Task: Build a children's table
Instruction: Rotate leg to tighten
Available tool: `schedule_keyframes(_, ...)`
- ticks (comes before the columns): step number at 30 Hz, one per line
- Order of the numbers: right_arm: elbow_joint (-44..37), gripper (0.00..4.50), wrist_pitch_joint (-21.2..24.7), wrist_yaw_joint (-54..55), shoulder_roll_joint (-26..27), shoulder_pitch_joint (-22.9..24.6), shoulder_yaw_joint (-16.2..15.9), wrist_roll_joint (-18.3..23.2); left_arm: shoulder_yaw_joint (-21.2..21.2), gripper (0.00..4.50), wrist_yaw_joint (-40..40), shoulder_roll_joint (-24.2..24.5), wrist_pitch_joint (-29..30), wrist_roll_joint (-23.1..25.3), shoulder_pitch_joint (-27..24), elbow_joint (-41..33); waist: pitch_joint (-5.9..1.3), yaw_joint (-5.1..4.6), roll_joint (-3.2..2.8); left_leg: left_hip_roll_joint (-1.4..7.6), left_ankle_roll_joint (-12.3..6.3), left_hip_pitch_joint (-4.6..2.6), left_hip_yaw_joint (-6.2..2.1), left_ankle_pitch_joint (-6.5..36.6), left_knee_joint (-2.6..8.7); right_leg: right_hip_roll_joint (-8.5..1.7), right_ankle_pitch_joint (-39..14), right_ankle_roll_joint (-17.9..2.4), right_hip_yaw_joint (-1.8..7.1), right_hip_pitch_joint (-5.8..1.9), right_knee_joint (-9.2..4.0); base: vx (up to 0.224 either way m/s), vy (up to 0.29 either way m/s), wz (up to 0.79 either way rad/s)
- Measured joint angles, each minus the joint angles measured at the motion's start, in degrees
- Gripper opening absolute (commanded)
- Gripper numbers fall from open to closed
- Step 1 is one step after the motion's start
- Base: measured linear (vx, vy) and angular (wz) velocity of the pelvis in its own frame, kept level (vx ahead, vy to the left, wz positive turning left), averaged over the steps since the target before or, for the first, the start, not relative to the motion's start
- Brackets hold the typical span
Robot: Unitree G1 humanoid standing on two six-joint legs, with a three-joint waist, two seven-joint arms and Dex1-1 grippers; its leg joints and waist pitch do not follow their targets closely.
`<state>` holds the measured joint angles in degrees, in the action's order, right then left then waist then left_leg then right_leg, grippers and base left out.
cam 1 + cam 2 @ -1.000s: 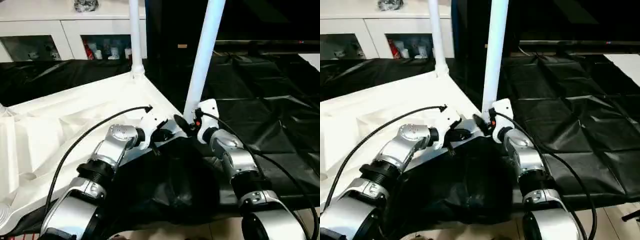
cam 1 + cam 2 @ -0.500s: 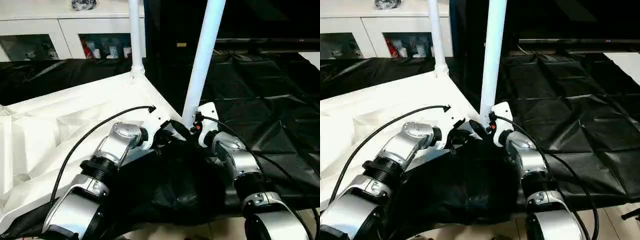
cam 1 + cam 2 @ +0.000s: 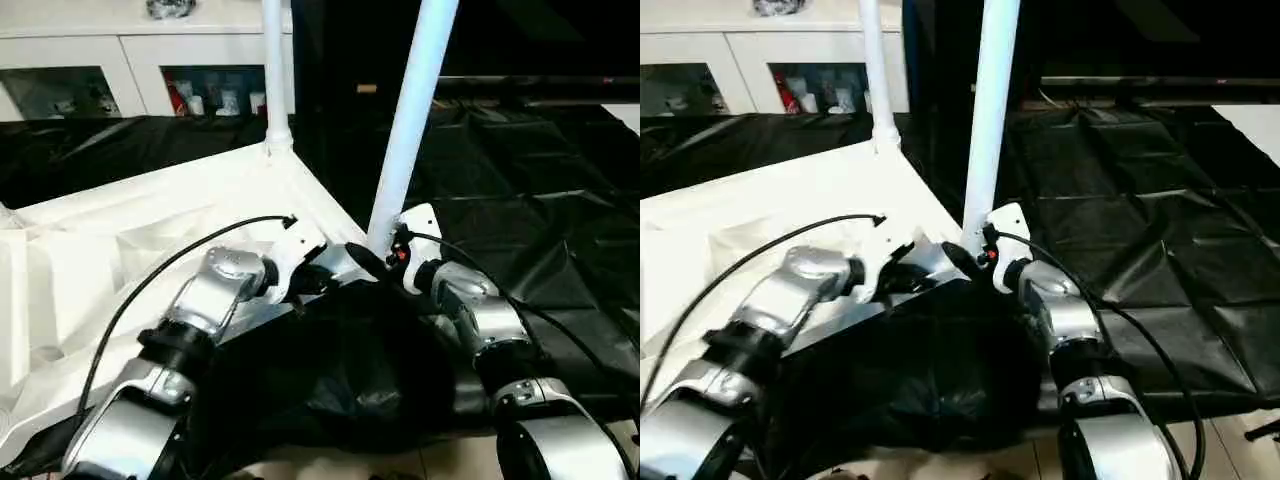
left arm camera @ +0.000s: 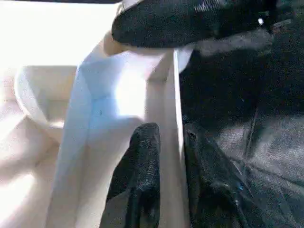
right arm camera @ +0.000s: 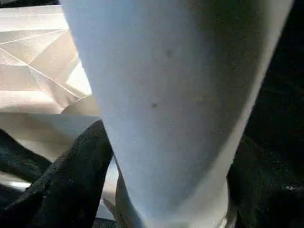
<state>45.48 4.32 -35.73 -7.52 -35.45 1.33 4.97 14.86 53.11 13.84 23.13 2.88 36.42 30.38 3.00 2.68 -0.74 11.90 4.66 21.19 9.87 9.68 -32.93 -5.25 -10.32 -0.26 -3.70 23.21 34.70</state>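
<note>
The children's table lies upside down as a white top (image 3: pixel 150 230) on a black cloth. One white leg (image 3: pixel 272 80) stands in the far corner socket. A second leg (image 3: pixel 412 120) rises, leaning right, from the near corner. My right gripper (image 3: pixel 375 252) is shut on this leg's base, with black fingers (image 5: pixel 71 180) on either side of the tube (image 5: pixel 171 104). My left gripper (image 4: pixel 172 135) sits just left of that corner. Its fingers (image 4: pixel 142 166) straddle the top's thin rim wall (image 4: pixel 173 95), slightly apart, so it is open.
A black cloth (image 3: pixel 540 200) covers the work table to the right and bunches up in front of the near corner (image 3: pixel 340 370). A white glass-door cabinet (image 3: pixel 100 70) stands behind the table top. Black cables run along both silver forearms.
My left gripper's fingers have parted a little around the rim, and the left forearm has shifted left. The right gripper stays at the leg's base.
</note>
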Motion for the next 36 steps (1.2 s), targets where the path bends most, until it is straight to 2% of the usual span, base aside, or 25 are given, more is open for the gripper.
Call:
schedule_keyframes(8,0.2,3.64,-1.2,-2.0,-1.0,0.0,-0.8,-0.4,0.0,0.04,0.3,0.0,-1.6,-1.0,-0.7,-0.4,0.07,0.24,-0.13,0.0,0.0,0.01,0.0,0.0,0.0,0.0,0.0,0.0,0.0,0.0,0.0,0.0,0.0,0.0)
schedule_keyframes(13,-2.7,3.64,-1.9,-8.2,-4.6,1.8,-3.1,-0.8,0.0,0.04,3.1,1.0,-5.9,-1.5,-2.6,-1.4,0.14,0.73,-0.53,0.0,0.0,0.0,0.01,0.0,0.03,0.0,0.0,0.0,-0.01,0.0,0.0,0.0,0.0,0.0)
schedule_keyframes(20,-6.2,3.64,-2.4,-16.4,-8.8,2.5,-3.9,0.4,0.2,0.04,7.4,2.7,-10.5,-3.2,-4.8,-2.4,0.2,1.17,-0.81,-0.01,-0.01,0.04,0.05,0.0,0.0,-0.04,0.0,0.0,0.0,0.0,0.0,0.0,0.0,0.0)
schedule_keyframes(22,-7.6,3.92,-1.8,-20.0,-10.5,3.3,-4.2,1.5,0.3,0.0,8.8,3.0,-10.9,-3.2,-5.0,-2.6,0.2,1.61,-0.83,-0.01,-0.02,0.04,0.08,0.0,-0.01,-0.04,0.0,0.0,0.0,0.0,0.0,0.0,0.0,0.0)
schedule_keyframes(25,-8.4,4.1,-1.0,-22.4,-11.9,4.3,-4.7,1.6,0.6,0.0,9.5,3.3,-11.1,-3.2,-5.1,-2.7,0.19,2.14,-0.86,-0.01,-0.02,0.03,0.12,0.0,-0.05,-0.04,0.0,0.0,0.01,0.0,0.01,0.0,0.0,0.0)
schedule_keyframes(29,-9.0,4.1,-0.5,-25.3,-12.9,4.5,-7.1,0.9,0.8,0.0,11.0,4.0,-11.6,-3.6,-5.5,-2.9,0.19,2.32,-0.86,0.0,-0.02,0.01,0.12,0.0,-0.04,-0.04,0.0,0.0,0.01,-0.01,0.03,0.0,0.0,0.0)
schedule_keyframes(36,-8.4,3.56,0.4,-27.2,-12.4,3.8,-8.1,1.0,1.1,0.0,13.3,5.2,-11.8,-4.3,-6.4,-4.2,0.19,2.37,-0.85,0.0,-0.02,0.02,0.11,0.0,-0.08,-0.04,0.0,0.0,0.01,-0.01,0.04,0.0,0.0,0.0)
